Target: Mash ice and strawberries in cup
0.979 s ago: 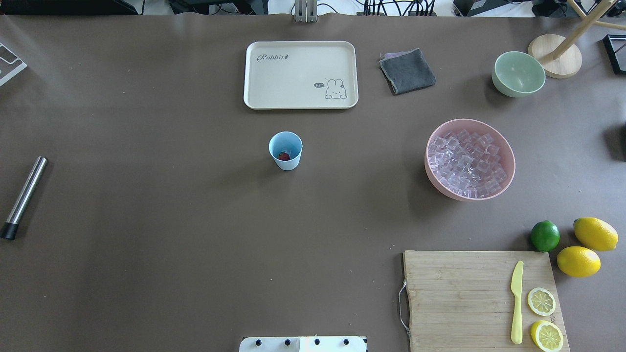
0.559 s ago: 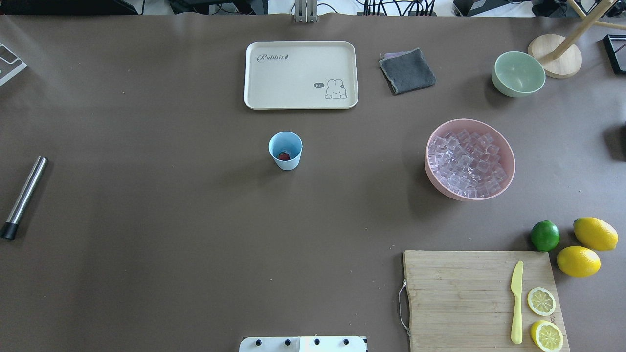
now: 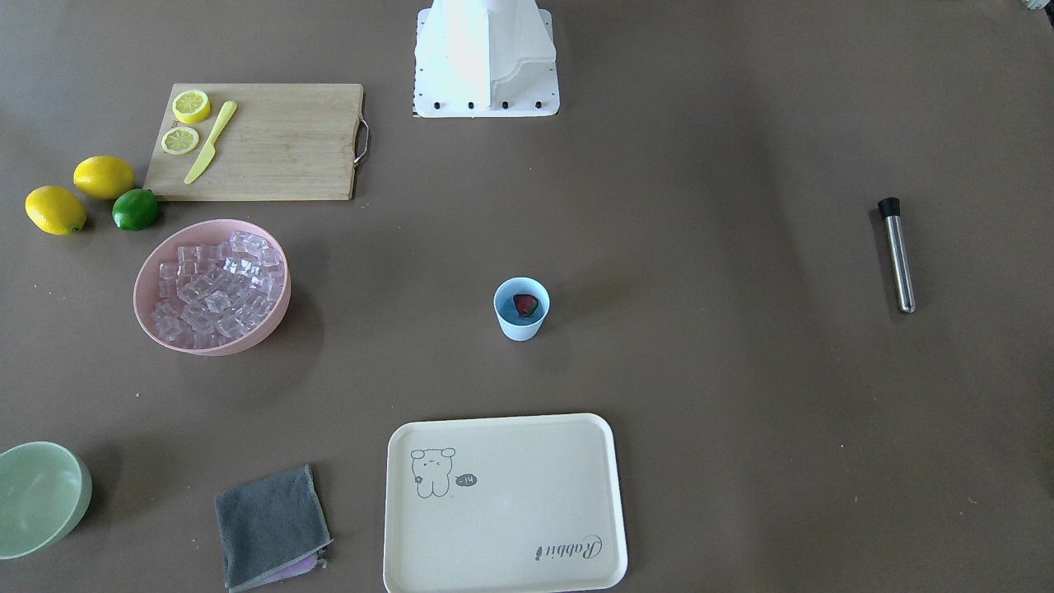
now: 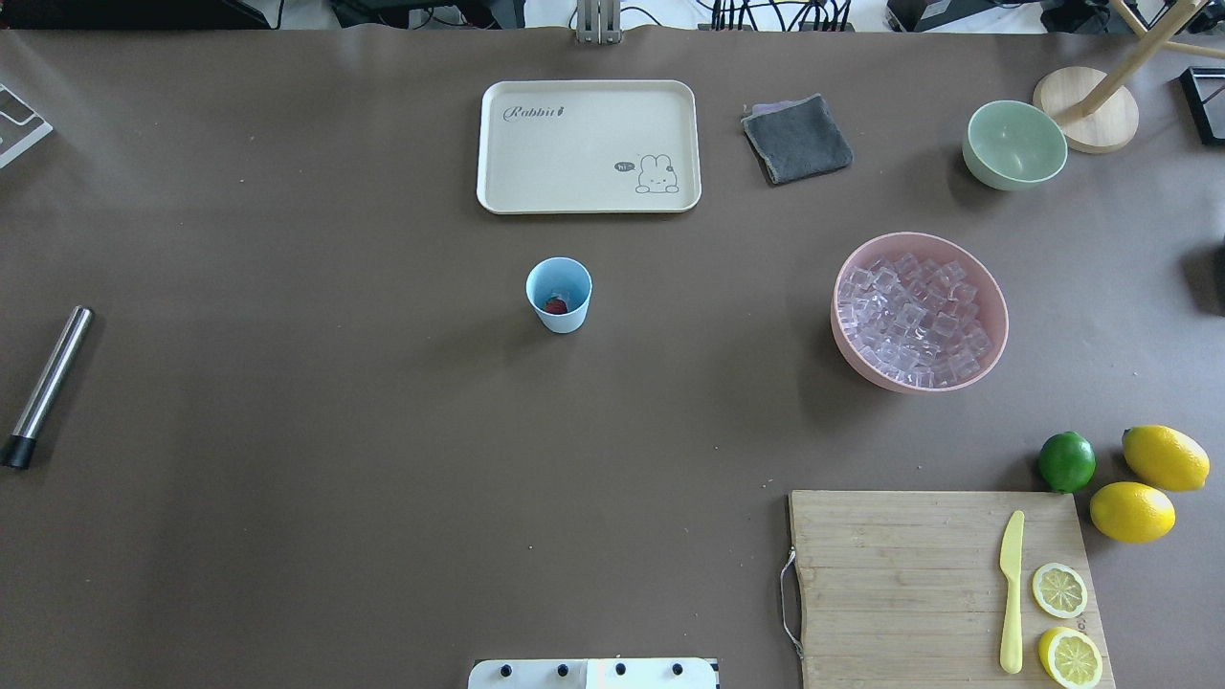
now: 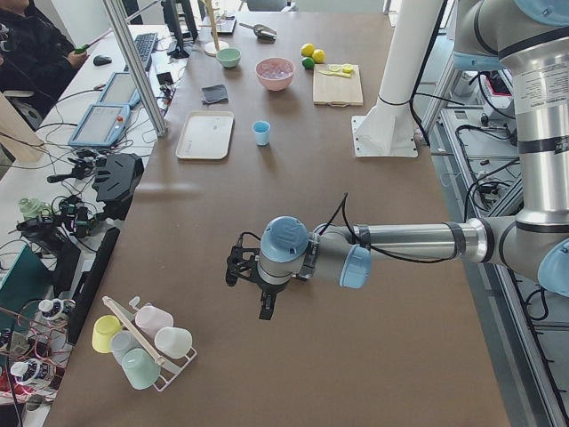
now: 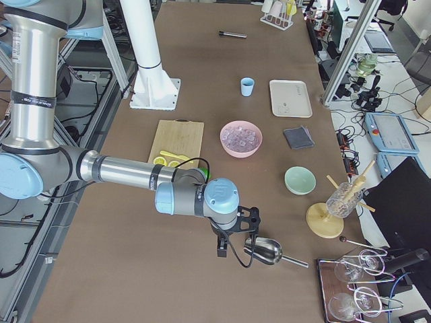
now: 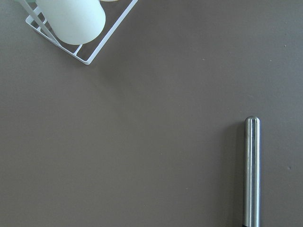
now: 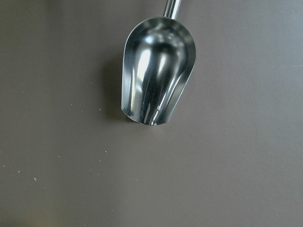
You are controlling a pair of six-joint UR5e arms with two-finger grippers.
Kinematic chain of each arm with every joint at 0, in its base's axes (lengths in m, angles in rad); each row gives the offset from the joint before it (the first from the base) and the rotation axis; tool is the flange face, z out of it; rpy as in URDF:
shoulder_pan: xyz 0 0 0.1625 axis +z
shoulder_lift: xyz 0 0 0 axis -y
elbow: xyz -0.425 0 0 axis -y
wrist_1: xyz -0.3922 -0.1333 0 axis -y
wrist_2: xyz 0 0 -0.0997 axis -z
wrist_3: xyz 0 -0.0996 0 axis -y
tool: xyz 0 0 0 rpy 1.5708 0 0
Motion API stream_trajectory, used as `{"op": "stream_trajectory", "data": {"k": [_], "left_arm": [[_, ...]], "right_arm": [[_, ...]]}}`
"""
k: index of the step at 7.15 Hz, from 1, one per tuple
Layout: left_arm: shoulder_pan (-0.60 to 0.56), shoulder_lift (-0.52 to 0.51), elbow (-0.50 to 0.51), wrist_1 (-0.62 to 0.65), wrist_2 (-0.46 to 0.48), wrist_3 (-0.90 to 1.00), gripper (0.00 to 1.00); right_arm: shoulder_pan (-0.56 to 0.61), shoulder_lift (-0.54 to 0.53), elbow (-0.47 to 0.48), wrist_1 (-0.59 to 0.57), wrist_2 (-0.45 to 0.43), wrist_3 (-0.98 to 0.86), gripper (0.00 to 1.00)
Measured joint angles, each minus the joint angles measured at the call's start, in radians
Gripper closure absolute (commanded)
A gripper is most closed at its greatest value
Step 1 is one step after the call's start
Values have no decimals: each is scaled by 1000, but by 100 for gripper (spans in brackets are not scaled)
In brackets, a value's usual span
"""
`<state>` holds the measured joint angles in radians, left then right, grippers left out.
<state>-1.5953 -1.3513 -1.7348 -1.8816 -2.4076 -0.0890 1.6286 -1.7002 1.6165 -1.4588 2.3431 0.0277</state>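
The light-blue cup (image 4: 559,295) stands upright mid-table, with one red strawberry (image 4: 556,305) inside; both also show in the front view, cup (image 3: 521,309) and strawberry (image 3: 526,306). The ice (image 4: 914,321) is piled in a pink bowl (image 4: 844,337) to the right. A steel muddler (image 4: 48,385) lies at the far left and shows in the left wrist view (image 7: 251,170). My left gripper (image 5: 251,274) hovers above it. My right gripper (image 6: 236,234) hovers over a steel scoop (image 8: 158,71) at the table's right end. Both grippers are open.
A cream tray (image 4: 589,145), a grey cloth (image 4: 796,139) and a pale green bowl (image 4: 1014,144) sit at the back. A cutting board (image 4: 909,584) with knife and lemon slices is front right, beside lemons and a lime (image 4: 1066,461). A cup rack (image 7: 75,28) stands near the muddler.
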Motion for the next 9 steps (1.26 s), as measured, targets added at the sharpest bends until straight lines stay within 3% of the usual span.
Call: {"op": "stream_trajectory", "data": {"k": [5, 9], "left_arm": [[-2, -8, 22, -32, -5, -1, 1], [1, -103, 83, -18, 0, 1, 1]], "right_arm": [[-24, 25, 5, -5, 1, 26, 0], [-31, 61, -5, 0, -25, 19, 0]]}}
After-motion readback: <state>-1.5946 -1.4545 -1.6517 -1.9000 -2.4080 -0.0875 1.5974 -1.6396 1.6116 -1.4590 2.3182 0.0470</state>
